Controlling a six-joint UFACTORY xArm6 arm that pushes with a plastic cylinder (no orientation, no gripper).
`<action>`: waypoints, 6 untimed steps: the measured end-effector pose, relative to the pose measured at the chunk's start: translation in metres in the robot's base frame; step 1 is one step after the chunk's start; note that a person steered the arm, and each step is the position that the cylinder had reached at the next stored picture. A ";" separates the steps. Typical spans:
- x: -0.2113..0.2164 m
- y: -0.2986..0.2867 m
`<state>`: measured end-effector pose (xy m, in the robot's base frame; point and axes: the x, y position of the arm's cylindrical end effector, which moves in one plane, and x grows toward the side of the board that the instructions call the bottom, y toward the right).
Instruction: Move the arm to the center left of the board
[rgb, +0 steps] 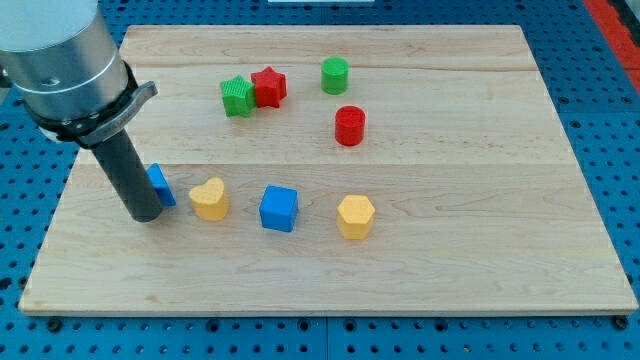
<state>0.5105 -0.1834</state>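
My tip (144, 216) rests on the wooden board (450, 260) at the view's left, about mid-height. A blue block (161, 185) sits right behind the rod, partly hidden by it and touching or almost touching it. A yellow heart block (210, 198) lies just right of the tip. Further right stand a blue cube (279, 208) and a yellow hexagon block (355, 216).
Toward the view's top, a green star block (237, 96) touches a red star block (268, 87). A green cylinder (335, 75) and a red cylinder (350, 126) stand to their right. The arm's grey housing (65, 60) fills the top left corner.
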 end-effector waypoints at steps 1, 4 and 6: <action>0.000 0.007; 0.006 -0.119; -0.091 -0.068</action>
